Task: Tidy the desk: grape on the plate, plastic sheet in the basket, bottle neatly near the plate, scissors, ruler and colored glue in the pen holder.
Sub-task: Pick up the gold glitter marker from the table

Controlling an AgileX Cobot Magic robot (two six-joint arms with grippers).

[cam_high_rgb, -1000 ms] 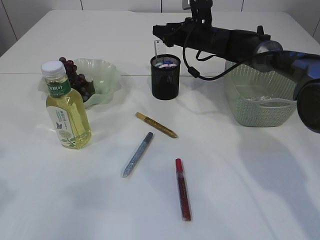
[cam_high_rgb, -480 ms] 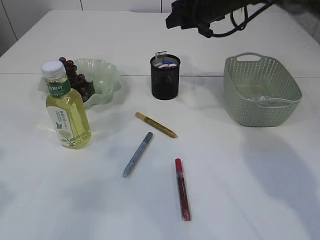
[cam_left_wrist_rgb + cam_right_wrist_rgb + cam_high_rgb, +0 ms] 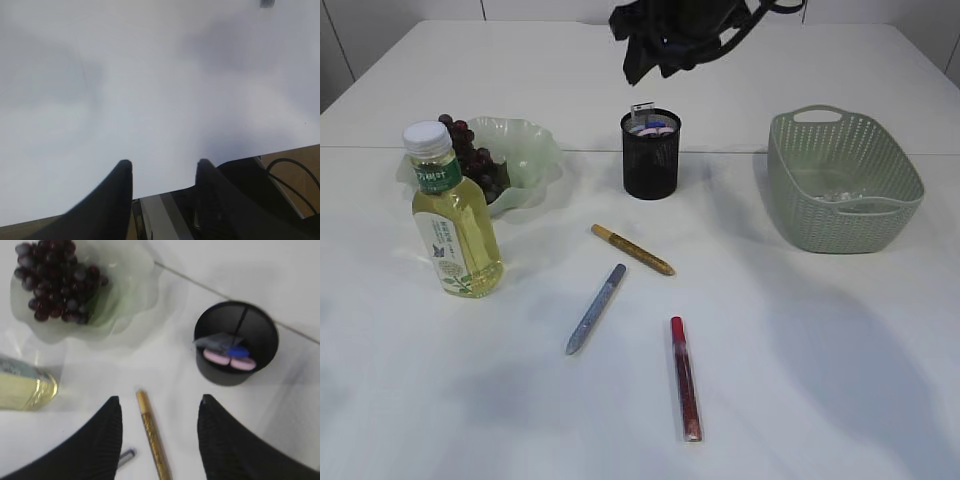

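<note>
Grapes (image 3: pixel 52 280) plated, scissors (image 3: pixel 230 360) and ruler (image 3: pixel 641 108) stowed; three glue sticks left, gold (image 3: pixel 152 440) seen below empty, parted right tool (image 3: pixel 159 407)

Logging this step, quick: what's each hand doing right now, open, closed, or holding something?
Left hand: open, empty, over bare table.
Right hand: open, empty, above the gold glue pen.
</note>
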